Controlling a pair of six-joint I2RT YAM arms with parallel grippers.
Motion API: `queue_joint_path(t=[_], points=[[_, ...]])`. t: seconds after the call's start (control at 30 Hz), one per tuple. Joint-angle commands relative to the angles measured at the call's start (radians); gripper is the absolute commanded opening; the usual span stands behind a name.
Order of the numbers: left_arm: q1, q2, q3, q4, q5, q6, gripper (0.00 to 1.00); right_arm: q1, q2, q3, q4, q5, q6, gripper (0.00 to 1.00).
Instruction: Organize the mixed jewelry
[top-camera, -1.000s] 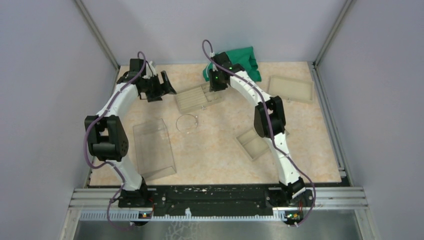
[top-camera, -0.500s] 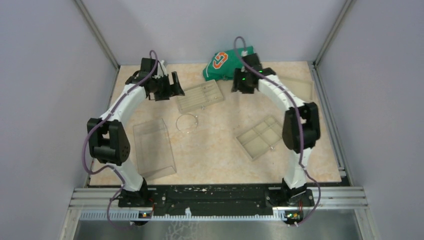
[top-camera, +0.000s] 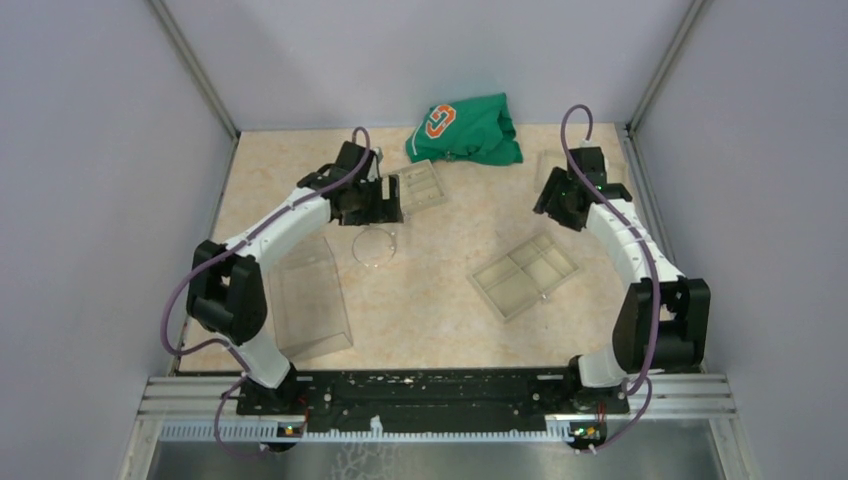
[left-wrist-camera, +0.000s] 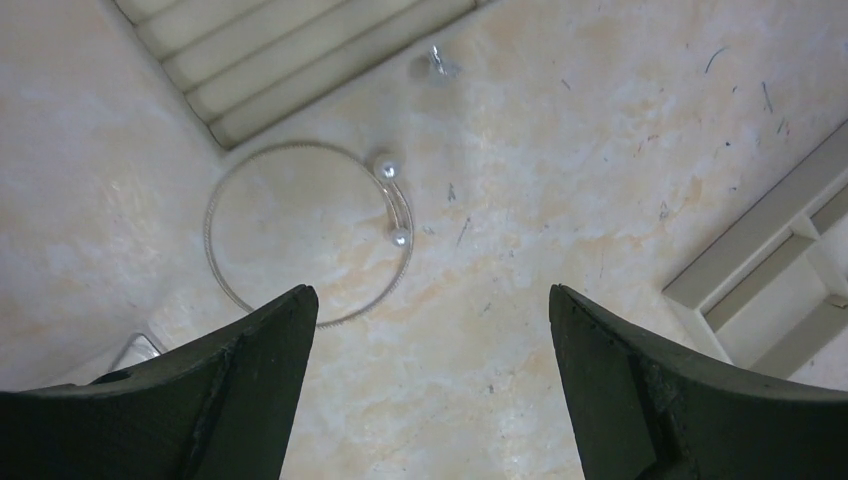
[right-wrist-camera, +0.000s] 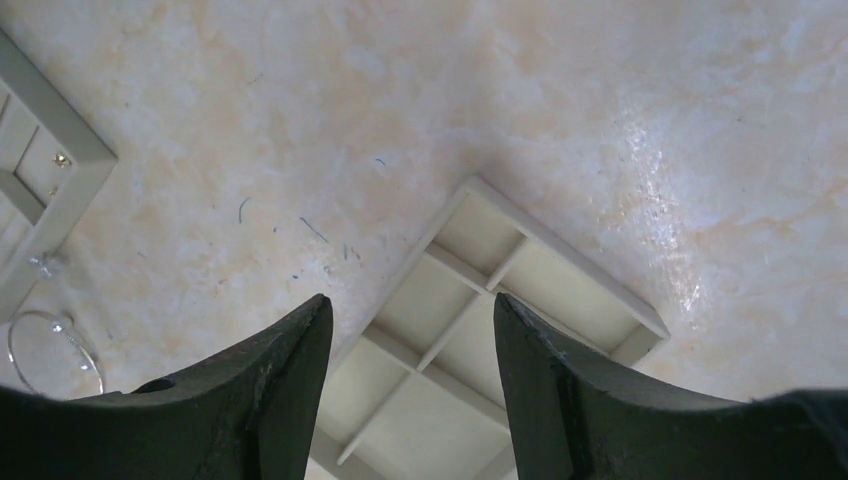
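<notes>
From above, the left gripper (top-camera: 380, 205) hangs over the table (top-camera: 440, 320) just beside the hoop (top-camera: 393, 240). The right gripper (top-camera: 548, 205) is well apart from it, out on the right side. The hoop lies flat on the table between the ridged tray (top-camera: 425, 185) and the clear box (top-camera: 308, 295). Only this view shows the green cloth (top-camera: 465, 125) at the back and the whole split tray (top-camera: 527, 277). But from up here you cannot tell how the fingers stand. The left wrist view shows that. The left gripper (left-wrist-camera: 430, 300) is spread wide and holds nothing, and the hoop (left-wrist-camera: 399, 237) lies under it, more to the left finger. Up close you can see two round beads (left-wrist-camera: 386, 169) on the hoop's ends. A small clear knob sticks out from the ridged tray (left-wrist-camera: 300, 40). An edge of the split tray (left-wrist-camera: 745, 235) peeks in at the right. The right wrist view shows the right gripper (right-wrist-camera: 410, 305) spread too, with nothing in it, above the split tray (right-wrist-camera: 560, 250). Far left are the hoop (right-wrist-camera: 85, 350), the clear knob (right-wrist-camera: 45, 265), and a tiny bit (right-wrist-camera: 62, 158) in a slot of the ridged tray (right-wrist-camera: 70, 120).
</notes>
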Motion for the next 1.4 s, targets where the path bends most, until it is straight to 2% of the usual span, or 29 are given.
queue_joint_path(t=[0.0,0.1,0.27,0.47,0.63,0.9,1.13,1.37], points=[[-0.083,-0.037,-0.048,0.041,-0.176,-0.116,0.91,-0.023,-0.063,-0.022,0.038,0.031,0.050,0.60],[-0.119,-0.014,-0.076,0.071,-0.233,-0.187,0.88,-0.024,-0.053,-0.027,0.059,0.005,0.061,0.60],[-0.123,0.048,-0.094,0.125,-0.276,-0.292,0.76,-0.024,-0.025,-0.017,0.081,-0.044,0.068,0.59],[-0.121,0.135,-0.045,0.120,-0.312,-0.328,0.67,-0.024,-0.009,0.004,0.080,-0.078,0.055,0.58],[-0.121,0.186,-0.025,0.139,-0.330,-0.339,0.55,-0.024,-0.001,0.004,0.081,-0.088,0.048,0.58],[-0.121,0.251,0.017,0.137,-0.376,-0.321,0.50,-0.024,0.017,0.008,0.084,-0.104,0.038,0.58],[-0.121,0.295,0.058,0.111,-0.384,-0.316,0.38,-0.024,0.027,0.008,0.084,-0.107,0.032,0.57],[-0.121,0.310,0.062,0.103,-0.365,-0.307,0.36,-0.024,0.031,0.009,0.089,-0.109,0.032,0.57]])
